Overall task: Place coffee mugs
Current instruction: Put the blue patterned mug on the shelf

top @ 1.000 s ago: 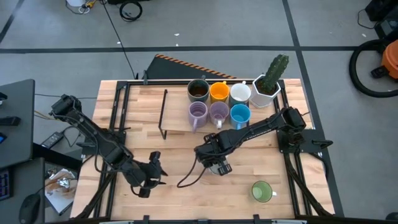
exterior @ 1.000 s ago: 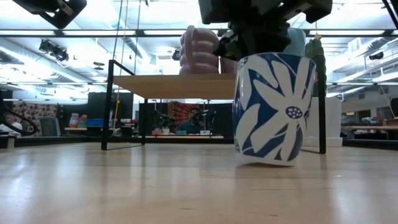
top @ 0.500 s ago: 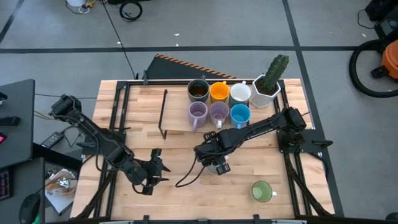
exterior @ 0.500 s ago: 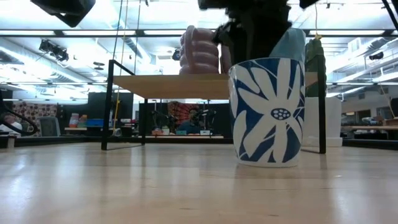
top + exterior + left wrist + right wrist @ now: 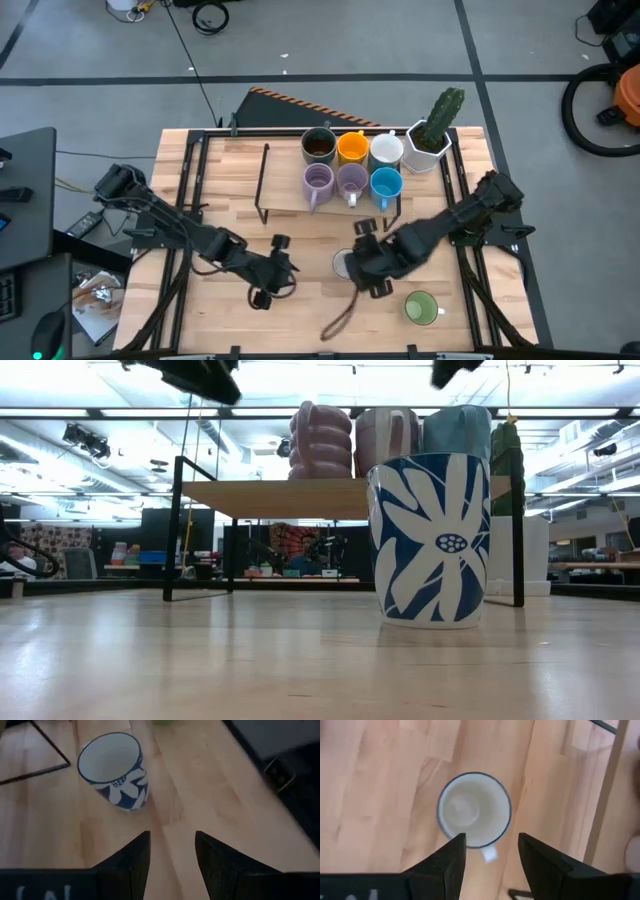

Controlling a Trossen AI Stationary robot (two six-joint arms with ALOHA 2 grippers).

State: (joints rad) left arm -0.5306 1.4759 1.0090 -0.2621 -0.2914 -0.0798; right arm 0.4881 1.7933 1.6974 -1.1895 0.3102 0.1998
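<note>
If the left gripper comes in low, risk: its fingers can strike the flowered mug (image 5: pixel 116 770) on the side and tip it, as the mug stands free on the bare wood with nothing holding it.
Flowered mug: blue with white petals, upright, on the bench in front of the shelf (image 5: pixel 285 180), about mid-way between the side edges.
Right gripper (image 5: pixel 491 837): above this mug and a little toward the right edge, fingers spread, touching nothing.
Left gripper (image 5: pixel 172 837): just beside the mug on the left-edge side, fingers spread and empty, pointing at it.
Second risk: both grippers are near each other over one mug, so they can collide if both move to it.
Third risk: the shelf has little free room, so a new mug can knock a neighbour.
Mugs, counted: eight.
On the shelf: six, namely dark brown (image 5: pixel 319 146), orange (image 5: pixel 352 149), white (image 5: pixel 386 150), two lavender (image 5: pixel 318 183) (image 5: pixel 351 181), blue (image 5: pixel 386 185).
On the bench top: two, the flowered one and a green mug (image 5: pixel 421 307) near the front right corner.
Cactus pot (image 5: pixel 428 140): one, at the shelf's right end.
</note>
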